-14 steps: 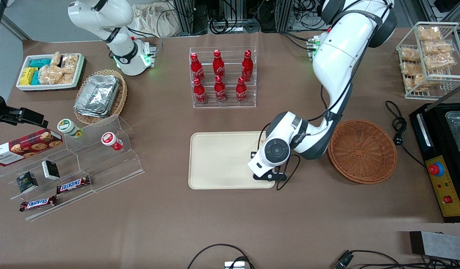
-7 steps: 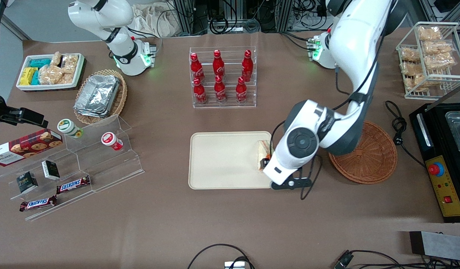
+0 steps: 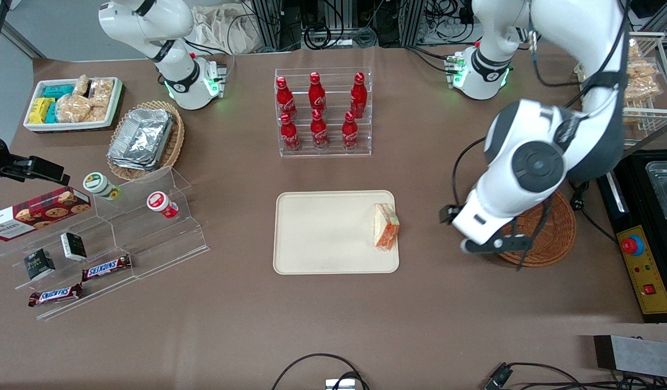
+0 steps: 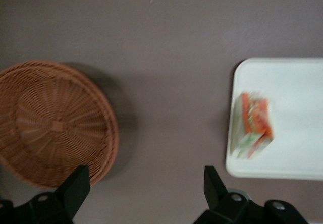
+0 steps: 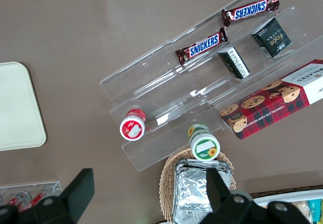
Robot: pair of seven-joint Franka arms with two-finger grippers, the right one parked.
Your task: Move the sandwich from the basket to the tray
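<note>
The tray (image 3: 322,233) is lying in the middle of the table, and the sandwich (image 3: 386,226) is resting on it at the edge toward the working arm's end, flat on its side with the orange filling facing the front camera. Its long axis is running along that short edge of the tray, from nearer the camera to farther from it. The gripper (image 3: 453,230) is hanging in the air above bare table between the tray and the basket (image 3: 550,238), well apart from the sandwich. In the wrist view its two fingers (image 4: 75,183) are standing spread wide with nothing between them, the sandwich (image 4: 251,125) lying off to one side of them and the basket (image 4: 53,120), which is holding nothing, off to the other. So the sandwich is lying sideways from the gripper, toward the parked arm's end of the table, and lower. Judging from this, the placing looks done; any coming move probably only needs the arm to be clearing away upward without dipping toward the tray's edge.
</note>
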